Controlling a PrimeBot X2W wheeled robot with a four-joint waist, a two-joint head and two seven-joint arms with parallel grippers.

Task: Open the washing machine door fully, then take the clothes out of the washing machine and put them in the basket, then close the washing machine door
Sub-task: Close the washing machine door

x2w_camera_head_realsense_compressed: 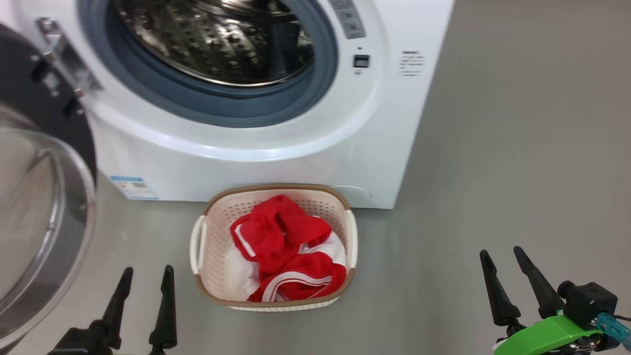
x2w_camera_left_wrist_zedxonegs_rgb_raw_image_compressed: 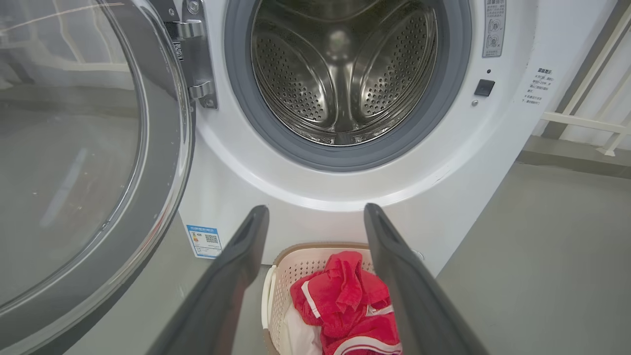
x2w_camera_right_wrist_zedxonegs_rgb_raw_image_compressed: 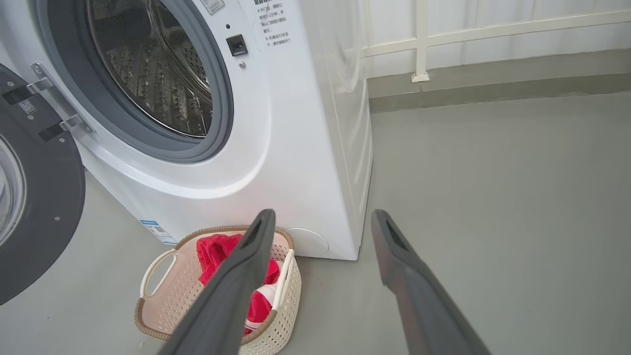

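Observation:
The white washing machine [x2w_camera_head_realsense_compressed: 276,162] [x2w_camera_left_wrist_zedxonegs_rgb_raw_image_compressed: 256,192] [x2w_camera_right_wrist_zedxonegs_rgb_raw_image_compressed: 296,162] stands ahead; what I see of its steel drum [x2w_camera_head_realsense_compressed: 217,39] [x2w_camera_left_wrist_zedxonegs_rgb_raw_image_compressed: 340,74] holds nothing. Its door [x2w_camera_head_realsense_compressed: 34,207] [x2w_camera_left_wrist_zedxonegs_rgb_raw_image_compressed: 88,162] [x2w_camera_right_wrist_zedxonegs_rgb_raw_image_compressed: 39,192], black-rimmed with a glass bowl, hangs swung wide to the left. On the floor in front sits the cream basket [x2w_camera_head_realsense_compressed: 212,246] [x2w_camera_left_wrist_zedxonegs_rgb_raw_image_compressed: 291,266] [x2w_camera_right_wrist_zedxonegs_rgb_raw_image_compressed: 172,291], and red-and-white clothes [x2w_camera_head_realsense_compressed: 286,256] [x2w_camera_left_wrist_zedxonegs_rgb_raw_image_compressed: 345,301] [x2w_camera_right_wrist_zedxonegs_rgb_raw_image_compressed: 214,251] lie heaped in it. My left gripper [x2w_camera_head_realsense_compressed: 146,273] [x2w_camera_left_wrist_zedxonegs_rgb_raw_image_compressed: 315,212] is open, low at the basket's left. My right gripper [x2w_camera_head_realsense_compressed: 503,256] [x2w_camera_right_wrist_zedxonegs_rgb_raw_image_compressed: 320,217] is open, well right of the basket.
Grey floor [x2w_camera_head_realsense_compressed: 517,148] stretches to the right of the machine. A white rail [x2w_camera_right_wrist_zedxonegs_rgb_raw_image_compressed: 443,39] and a low ledge run along the wall behind. A blue label [x2w_camera_head_realsense_compressed: 132,187] sits at the machine's lower left corner.

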